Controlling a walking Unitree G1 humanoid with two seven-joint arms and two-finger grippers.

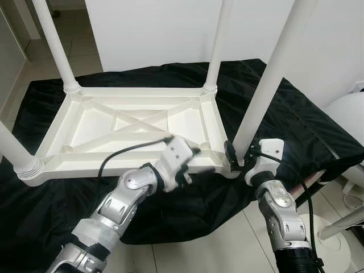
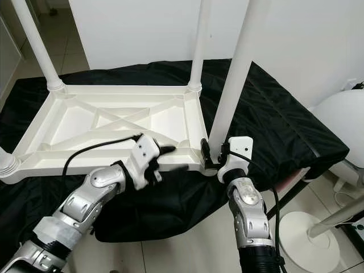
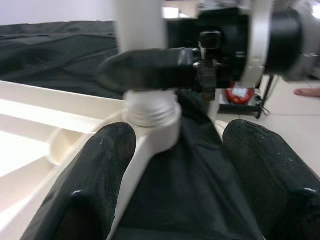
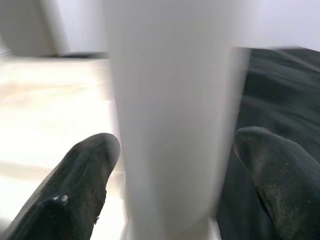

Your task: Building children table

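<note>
Between our right gripper's (image 4: 170,170) spread fingers stands the near-right table leg (image 1: 267,85), close to both pads, though we cannot tell if either one touches it. We judge the leg may not be fully seated in its threaded socket (image 3: 152,112), so a sideways nudge could tip it or cross the thread. Our left gripper (image 1: 199,161), fingers also apart, straddles the near rim of the upturned white plastic tabletop (image 1: 136,122); pushing there could slide the tabletop on the black cloth (image 1: 296,119) and pull the socket off line. Beyond the fingers, the ribbed underside faces up, with three more white legs upright at the other corners.
</note>
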